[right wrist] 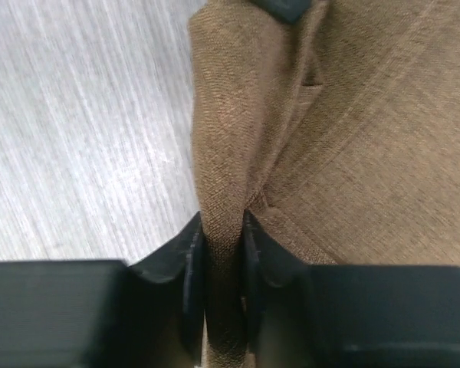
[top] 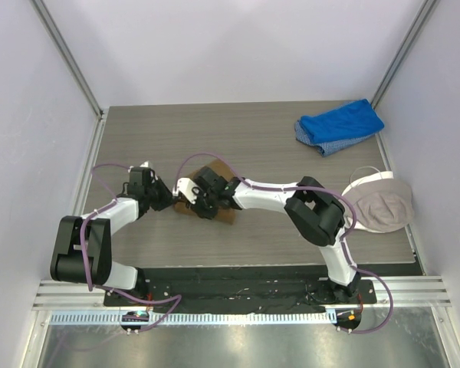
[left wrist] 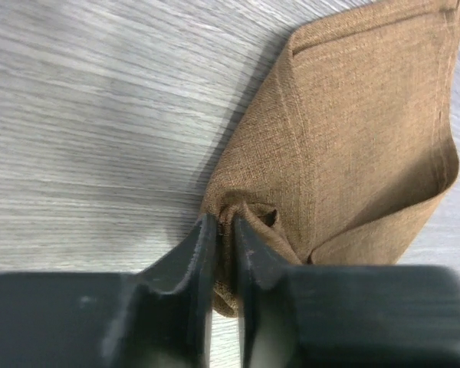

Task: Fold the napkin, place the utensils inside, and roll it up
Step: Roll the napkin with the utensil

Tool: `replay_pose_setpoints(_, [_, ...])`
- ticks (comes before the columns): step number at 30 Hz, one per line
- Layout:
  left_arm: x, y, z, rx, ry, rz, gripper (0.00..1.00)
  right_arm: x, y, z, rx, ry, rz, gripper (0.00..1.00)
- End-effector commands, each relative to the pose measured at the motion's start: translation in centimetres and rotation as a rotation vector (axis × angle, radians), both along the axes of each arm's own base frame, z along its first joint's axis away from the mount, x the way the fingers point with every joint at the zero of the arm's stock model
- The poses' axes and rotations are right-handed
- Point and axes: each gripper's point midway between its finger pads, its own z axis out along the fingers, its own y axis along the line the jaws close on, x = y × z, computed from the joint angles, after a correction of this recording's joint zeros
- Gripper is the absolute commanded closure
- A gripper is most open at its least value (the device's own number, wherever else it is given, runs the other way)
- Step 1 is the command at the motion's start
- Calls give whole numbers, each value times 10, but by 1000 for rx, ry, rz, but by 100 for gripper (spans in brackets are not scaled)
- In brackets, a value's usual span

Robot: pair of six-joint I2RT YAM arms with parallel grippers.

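Napkin [top: 227, 218]: tan cloth, folded, at the middle of the table [top: 284, 153], largely covered by both grippers. From above, its visible corners lie toward 12 and 5 o'clock; the full long axis cannot be told.
Left gripper [left wrist: 224, 230]: fingers almost together, pinching a bunched corner. In its view the folded panel spreads toward 1 o'clock.
Right gripper [right wrist: 222, 222]: fingers narrowed onto a raised fold. In its view the ridge runs 6 to 12 o'clock.
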Motion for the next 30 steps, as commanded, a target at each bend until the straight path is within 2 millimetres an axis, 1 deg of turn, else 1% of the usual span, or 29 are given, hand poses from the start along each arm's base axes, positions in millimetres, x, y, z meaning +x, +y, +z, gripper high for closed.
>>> replay_pose_setpoints(1, [-3, 5, 4, 31, -9, 4, 73, -7, 8, 9, 40, 124, 28, 79])
replay_pose_setpoints(2, [-3, 7, 5, 38, -12, 14, 66, -8, 6, 2, 33, 162, 28, 82])
replay_pose_setpoints(3, [-1, 11, 12, 51, -38, 32, 54, -6, 2, 2, 34, 195, 19, 85])
replay_pose_setpoints(4, [-3, 12, 11, 56, -40, 40, 48, -11, 3, 1, 56, 255, 32, 86])
replay_pose_setpoints(5, [-5, 14, 13, 65, -47, 48, 43, -11, 2, 0, 63, 286, 32, 87])
replay_pose_setpoints(6, [-5, 19, 16, 77, -66, 68, 36, -9, -1, -4, 65, 332, 24, 88])
replay_pose_setpoints(7, [-6, 21, 17, 82, -74, 78, 33, -13, 0, -3, 87, 391, 30, 88])
replay_pose_setpoints(9, [-10, 24, 21, 90, -101, 94, 27, -13, -1, -8, 96, 459, 26, 89])
replay_pose_setpoints(11, [-8, 24, 26, 82, -138, 100, 25, -10, -4, -9, 119, 523, 12, 89])
replay_pose_setpoints(12, [-15, 24, 21, 79, -134, 96, 25, -6, -3, -8, 129, 538, 6, 89])
replay_pose_setpoints(13, [-12, 21, 29, 62, -176, 87, 25, -2, -6, -14, 131, 569, -8, 90])
replay_pose_setpoints(14, [-9, 20, 34, 51, -210, 85, 25, -3, -6, -13, 144, 607, -11, 90])
replay_pose_setpoints(15, [-13, 18, 31, 43, -213, 76, 25, 1, -4, -10, 156, 621, -14, 90])
replay_pose_setpoints(16, [-12, 15, 34, 30, -230, 65, 24, 4, -8, -19, 151, 656, -30, 90])
replay_pose_setpoints(17, [-12, 14, 33, 29, -234, 55, 24, 2, -8, -19, 156, 695, -27, 90])
replay_pose_setpoints(18, [-9, 13, 35, 27, -249, 47, 24, 5, -6, -19, 165, 709, -33, 90])
replay_pose_setpoints(20, [-9, 10, 30, 23, -234, 29, 24, 7, -10, -31, 156, 766, -64, 89])
replay_pose_setpoints(21, [-6, 9, 30, 26, -237, 23, 25, 10, -8, -29, 170, 779, -62, 89])
replay_pose_setpoints(22, [-5, 9, 29, 26, -234, 21, 25, 10, -8, -30, 171, 797, -64, 89])
replay_pose_setpoints(23, [-4, 9, 25, 26, -223, 19, 26, 11, -11, -37, 167, 820, -72, 89])
replay_pose_setpoints(24, [-1, 8, 26, 22, -238, 17, 26, 11, -10, -36, 179, 841, -70, 89])
replay_pose_setpoints(26, [3, 7, 25, 19, -243, 14, 27, 10, -12, -43, 178, 875, -78, 89])
replay_pose_setpoints(28, [8, 6, 28, 19, -262, 8, 28, 11, -14, -44, 192, 915, -84, 89])
replay_pose_setpoints(29, [9, 6, 26, 20, -261, 5, 29, 11, -15, -47, 194, 932, -89, 89])
replay_pose_setpoints(30, [10, 5, 25, 19, -263, 2, 29, 12, -19, -51, 195, 953, -98, 89])
